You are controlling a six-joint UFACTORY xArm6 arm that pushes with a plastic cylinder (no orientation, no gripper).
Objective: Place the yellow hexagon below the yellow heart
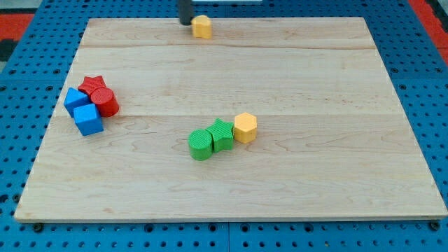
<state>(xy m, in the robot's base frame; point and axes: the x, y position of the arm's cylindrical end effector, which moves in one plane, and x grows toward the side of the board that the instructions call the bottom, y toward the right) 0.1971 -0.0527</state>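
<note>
Wooden board (336,189) is the thing closest to the camera with its lower edge, and it is also the largest thing; I take it as my landmark. It is pale, flat and smooth, and it lies on a blue perforated table (28,231) that shows around it on all sides.

Near the middle of the board, a little toward the view's bottom, three blocks make a short row: a green cylinder (200,145), a green star (222,134) touching it, and the yellow hexagon (245,128) touching the star on the view's right end of the row. At the board's left side sits a tight cluster: a red star (93,86), a red cylinder (106,102), and two blue blocks, one a cube (88,120) and the other (75,99) of a shape I cannot name surely. At the board's top edge, about the middle, lies the yellow heart (202,26).

My tip (185,23) stands at that same top edge, just beside the heart on the view's left, perhaps touching it. It is a plain rod, so it has no opening and holds nothing.

The relation that matters, as I judge: the hexagon lies well apart from my tip, toward the view's bottom and slightly to the right. The place under the heart is free wood. To send the hexagon upward, I think the tip must first go around to its lower side, and push away from the green star so the row is not dragged along.
</note>
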